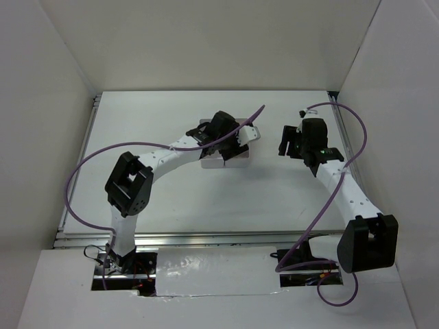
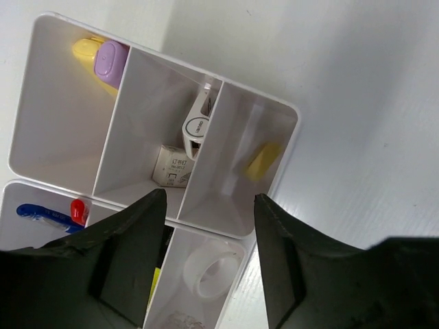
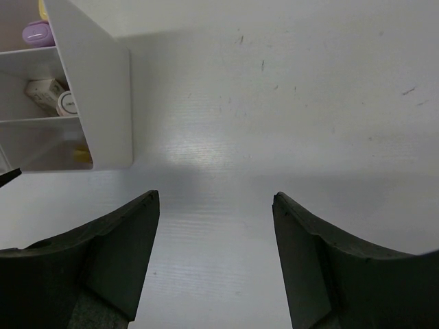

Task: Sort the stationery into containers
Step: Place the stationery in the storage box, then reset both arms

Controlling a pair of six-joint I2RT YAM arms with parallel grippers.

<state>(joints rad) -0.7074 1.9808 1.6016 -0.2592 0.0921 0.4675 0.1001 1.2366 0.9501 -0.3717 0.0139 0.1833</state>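
Stationery (image 2: 173, 168) is in neither gripper. The left gripper (image 2: 209, 223) hangs with its jaws spread wide and nothing between them, directly above the containers (image 2: 293, 120). The right gripper (image 3: 216, 199) is just as wide and just as empty, over bare table (image 3: 309, 103), with the containers off to one side of it.

Under the left fingers the compartments are already filled. A small yellow piece (image 2: 264, 161) lies alone in the end cell. A white boxed piece and a white clip-like item (image 2: 195, 123) share the middle cell. A pale yellow stick (image 2: 88, 48) lies against a lilac tube (image 2: 110, 60) in the cell beyond. In the other column there is a clear tape ring (image 2: 209, 271) and, at the far side, a blue pen with a red-capped one (image 2: 79, 209) beside it.

No loose piece shows on the table in any view, though the arms hide part of it in the top view. The step in hand looks like the end of a drop-off — possibly the last one. The next move calls for lifting the left gripper straight up so the fingers clear the cell walls without catching them. After that comes a check of the ground hidden beneath both arms — anything found there would be the right gripper's to fetch, since it is already free.
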